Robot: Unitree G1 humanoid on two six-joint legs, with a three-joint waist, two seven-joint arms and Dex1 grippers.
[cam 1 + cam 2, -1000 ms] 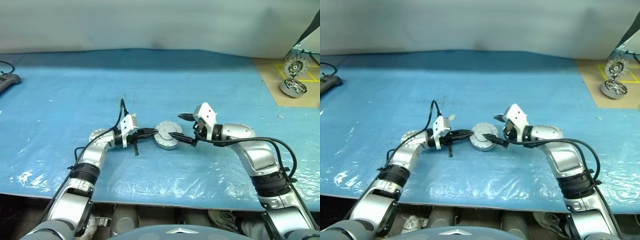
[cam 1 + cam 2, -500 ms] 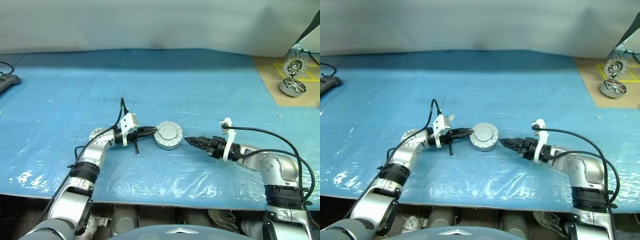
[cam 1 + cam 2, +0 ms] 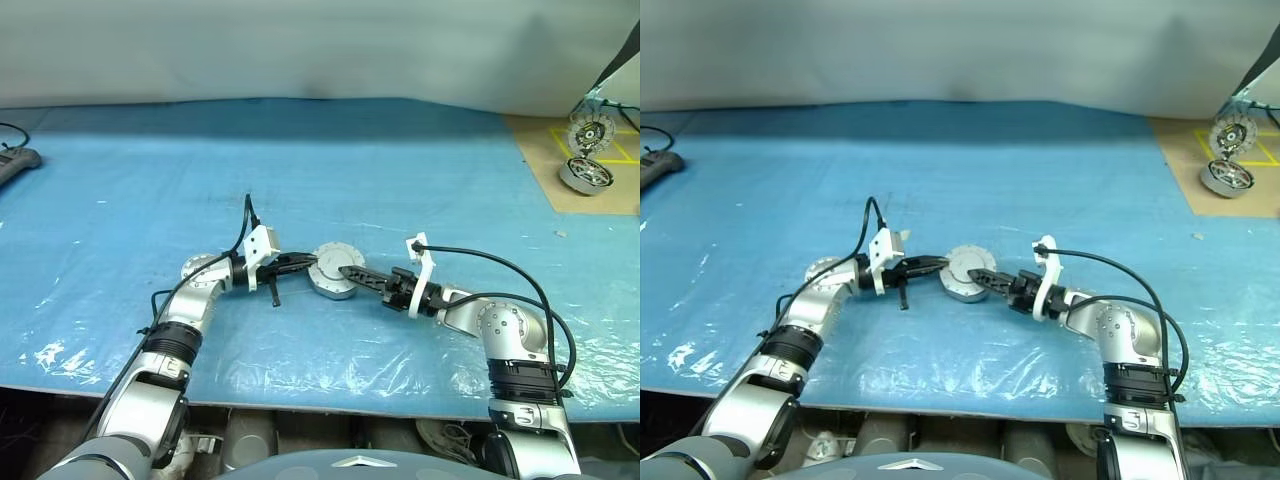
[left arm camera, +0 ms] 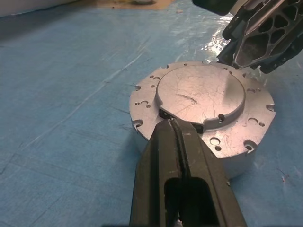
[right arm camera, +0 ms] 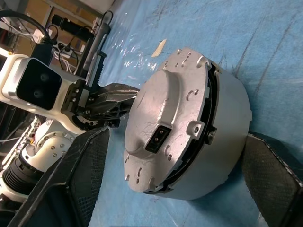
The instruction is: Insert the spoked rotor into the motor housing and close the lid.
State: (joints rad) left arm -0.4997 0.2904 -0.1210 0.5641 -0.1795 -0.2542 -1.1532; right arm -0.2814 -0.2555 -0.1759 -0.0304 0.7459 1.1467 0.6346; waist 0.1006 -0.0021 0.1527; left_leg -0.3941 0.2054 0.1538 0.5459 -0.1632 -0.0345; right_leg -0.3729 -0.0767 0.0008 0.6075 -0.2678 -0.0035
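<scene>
I can't see the rotor; the lid (image 4: pixel 201 94) covers the silver housing (image 5: pixel 222 137), a thin gap showing. Left gripper (image 4: pixel 176 126), pinched shut, touches the lid; right gripper (image 3: pixel 350 272) straddles the housing, spread wide.

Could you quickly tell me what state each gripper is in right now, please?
Left gripper: shut, tips against the lid, holding nothing.
Right gripper: open, fingers either side of the housing, not clamped.

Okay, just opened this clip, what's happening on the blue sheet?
The lid already sits on the motor housing in the middle of the blue sheet. The left pincer, shut, rests its tips against the lid's edge. The right pincer straddles the housing, fingers apart on either side. A spare motor unit sits far right.
</scene>
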